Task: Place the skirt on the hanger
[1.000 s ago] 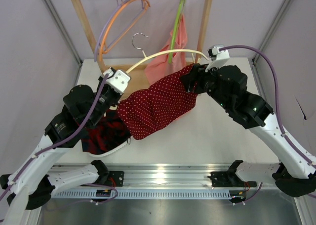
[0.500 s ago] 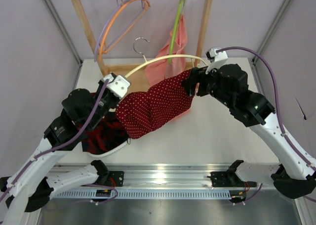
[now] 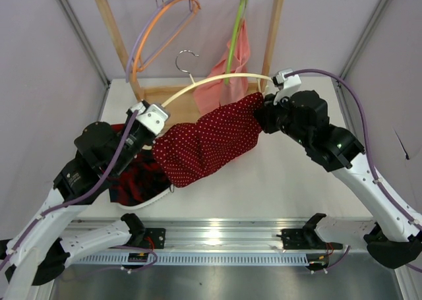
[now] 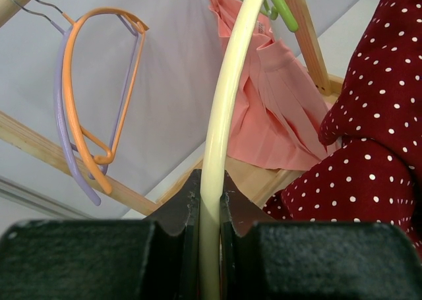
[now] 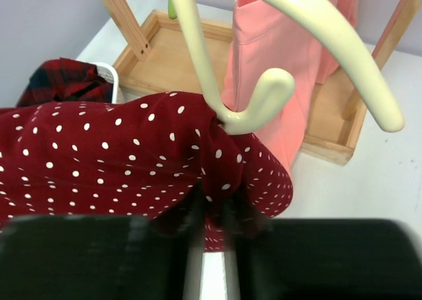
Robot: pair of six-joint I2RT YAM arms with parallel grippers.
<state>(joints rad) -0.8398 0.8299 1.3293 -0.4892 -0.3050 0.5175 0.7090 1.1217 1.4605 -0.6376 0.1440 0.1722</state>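
The cream hanger (image 3: 211, 80) is held in the air in front of the rack, with its silver hook (image 3: 185, 56) pointing up. My left gripper (image 3: 157, 110) is shut on the hanger's left arm; in the left wrist view the bar (image 4: 224, 115) runs up between the fingers (image 4: 210, 191). The dark-red polka-dot skirt (image 3: 208, 145) hangs between the two grippers. Its upper right edge is caught on the hanger's hooked end (image 5: 264, 95). My right gripper (image 3: 265, 112) is shut on a fold of the skirt (image 5: 119, 155) just below that end (image 5: 214, 208).
A wooden rack (image 3: 112, 30) stands at the back with an orange and a lilac hanger (image 3: 158, 30). A lime-green hanger (image 3: 234, 43) carries a salmon-pink cloth (image 3: 227, 82). A red-black plaid garment (image 3: 135, 178) lies in a white basket under my left arm.
My right gripper, open a moment ago, has closed on the skirt's edge by the hanger end. My left arm has drawn back a little to the left with the hanger.
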